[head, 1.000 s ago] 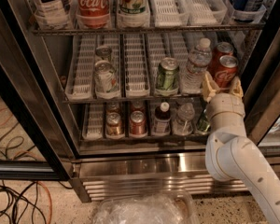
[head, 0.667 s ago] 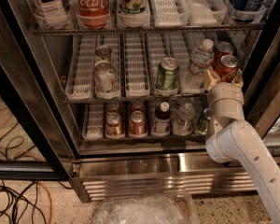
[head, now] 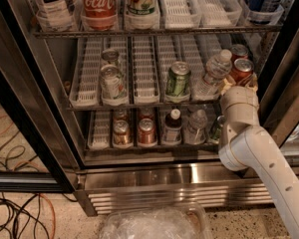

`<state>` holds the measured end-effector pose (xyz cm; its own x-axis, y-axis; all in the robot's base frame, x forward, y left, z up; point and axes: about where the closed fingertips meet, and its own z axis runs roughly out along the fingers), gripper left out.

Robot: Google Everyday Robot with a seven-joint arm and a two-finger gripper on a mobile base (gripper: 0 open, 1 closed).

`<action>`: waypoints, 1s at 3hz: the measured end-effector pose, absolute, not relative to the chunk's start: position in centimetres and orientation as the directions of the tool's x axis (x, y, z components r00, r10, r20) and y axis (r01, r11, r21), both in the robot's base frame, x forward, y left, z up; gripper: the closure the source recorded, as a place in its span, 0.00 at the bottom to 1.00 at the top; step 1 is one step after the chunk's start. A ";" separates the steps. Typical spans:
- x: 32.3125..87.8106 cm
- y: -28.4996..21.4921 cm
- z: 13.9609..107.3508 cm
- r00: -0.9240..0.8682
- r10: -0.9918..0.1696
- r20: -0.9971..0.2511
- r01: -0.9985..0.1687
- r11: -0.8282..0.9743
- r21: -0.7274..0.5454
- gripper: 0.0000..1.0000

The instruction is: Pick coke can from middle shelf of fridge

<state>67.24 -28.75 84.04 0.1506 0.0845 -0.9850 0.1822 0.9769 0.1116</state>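
Coke can [head: 242, 69] stands at the right end of the middle shelf [head: 144, 73], with the gripper [head: 244, 82] at its front. It is still spread, not yet pinching; whether it is closing I cannot tell. A skewed reach could topple the neighbouring water bottle [head: 212, 76].

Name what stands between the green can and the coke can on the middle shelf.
A clear water bottle stands between them in the camera view: green can, bottle, coke can. The gripper is at the coke can.
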 end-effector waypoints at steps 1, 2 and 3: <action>67.2 -28.7 84.0 0.151 0.084 -0.985 0.182 0.977 0.112 0.76; 67.2 -28.7 84.0 0.151 0.084 -0.985 0.182 0.977 0.112 1.00; 67.2 -28.7 84.1 0.152 0.082 -0.985 0.182 0.977 0.109 1.00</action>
<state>67.23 -28.72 84.12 0.1525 0.0817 -0.9849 0.1817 0.9773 0.1092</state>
